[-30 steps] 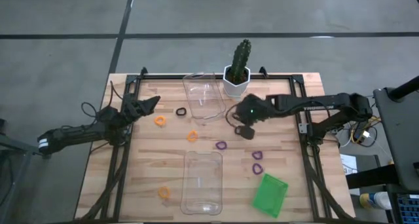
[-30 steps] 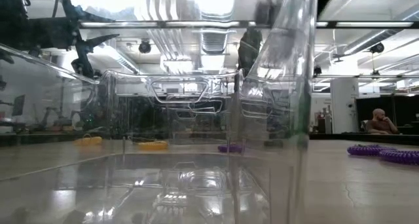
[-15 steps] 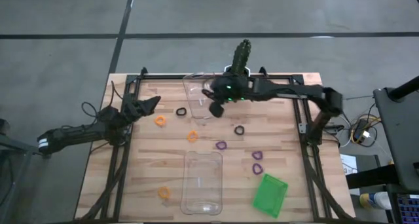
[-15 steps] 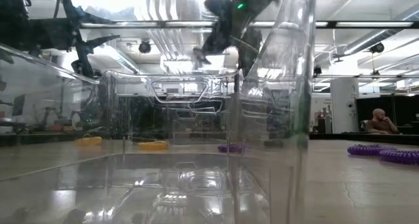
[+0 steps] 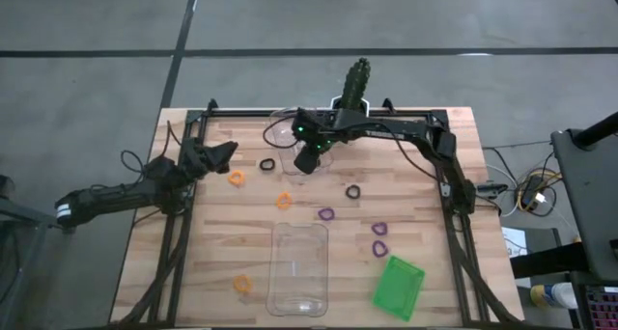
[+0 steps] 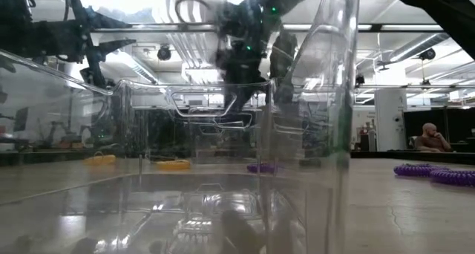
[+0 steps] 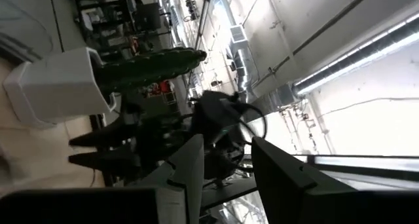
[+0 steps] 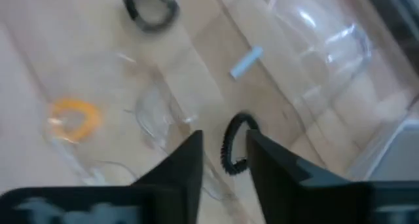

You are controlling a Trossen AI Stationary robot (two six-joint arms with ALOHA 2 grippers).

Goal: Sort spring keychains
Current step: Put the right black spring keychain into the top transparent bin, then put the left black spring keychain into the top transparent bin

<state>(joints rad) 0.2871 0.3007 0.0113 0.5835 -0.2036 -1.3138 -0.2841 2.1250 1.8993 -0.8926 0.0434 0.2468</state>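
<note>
Right gripper [image 5: 307,159] releasing black keychain [image 8: 234,144] over far clear tray [image 5: 286,127] edge, left gripper [image 5: 228,151] parted, well apart.

The right hand [image 5: 307,160] hangs over the far clear tray [image 5: 286,127].

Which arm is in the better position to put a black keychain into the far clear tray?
The right. Its gripper is over the far clear tray and is releasing a black keychain from its fingers. The left gripper waits open by the table's left side, holding nothing.
</note>
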